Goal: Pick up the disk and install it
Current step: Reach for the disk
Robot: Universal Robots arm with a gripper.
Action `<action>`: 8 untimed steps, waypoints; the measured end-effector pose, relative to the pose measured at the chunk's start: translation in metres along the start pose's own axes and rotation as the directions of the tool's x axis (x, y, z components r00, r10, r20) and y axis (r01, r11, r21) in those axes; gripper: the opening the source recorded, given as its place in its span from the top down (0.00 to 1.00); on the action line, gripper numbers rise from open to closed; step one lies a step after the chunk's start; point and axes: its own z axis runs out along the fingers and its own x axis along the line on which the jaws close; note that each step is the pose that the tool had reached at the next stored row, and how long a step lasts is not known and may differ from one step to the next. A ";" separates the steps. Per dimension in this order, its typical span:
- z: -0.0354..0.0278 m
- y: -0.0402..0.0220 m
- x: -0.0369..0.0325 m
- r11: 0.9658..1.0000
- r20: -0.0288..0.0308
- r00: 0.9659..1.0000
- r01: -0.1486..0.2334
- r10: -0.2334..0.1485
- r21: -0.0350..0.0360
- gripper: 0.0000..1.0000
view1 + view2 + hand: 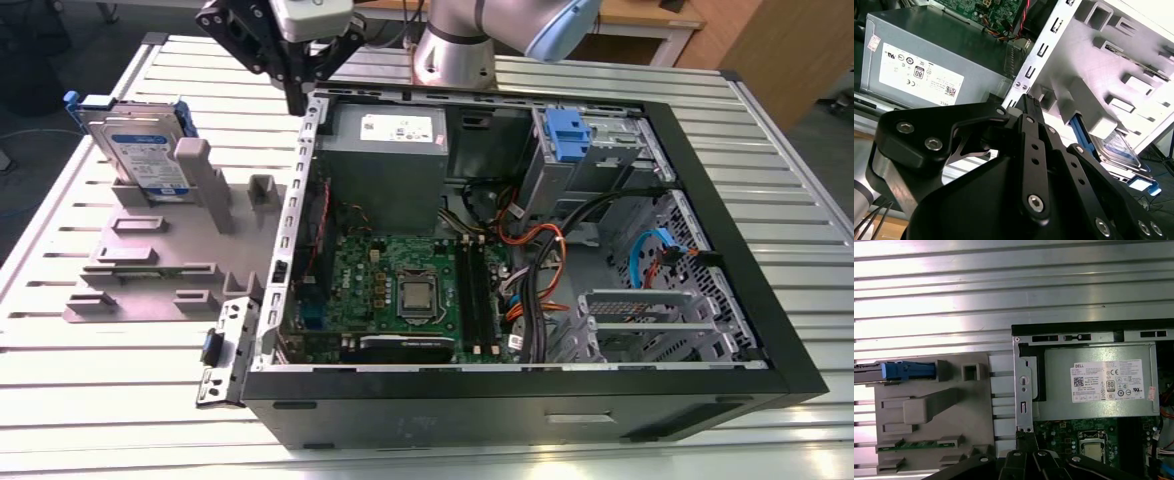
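Jaws closed above case wall (307,170) — disk (140,150) upright in stand (147,265).

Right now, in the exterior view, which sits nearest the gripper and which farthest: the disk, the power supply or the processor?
From the gripper, nearest first:
1. Power supply: right beside it, just inside the case.
2. Disk: standing in the grey holder, on the exterior view's left.
3. Processor: deep in the case, farthest.

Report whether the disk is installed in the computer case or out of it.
Out. The disk stands on edge in the grey holder, at the exterior view's left of the open computer case.
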 end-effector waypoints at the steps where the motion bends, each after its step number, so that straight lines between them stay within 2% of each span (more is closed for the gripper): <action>1: 0.0000 0.0000 0.0002 1.000 0.000 1.000 0.000 0.000 0.000 0.89; 8: 0.0004 -0.0001 0.0018 1.000 -0.001 1.000 0.000 0.000 0.000 0.89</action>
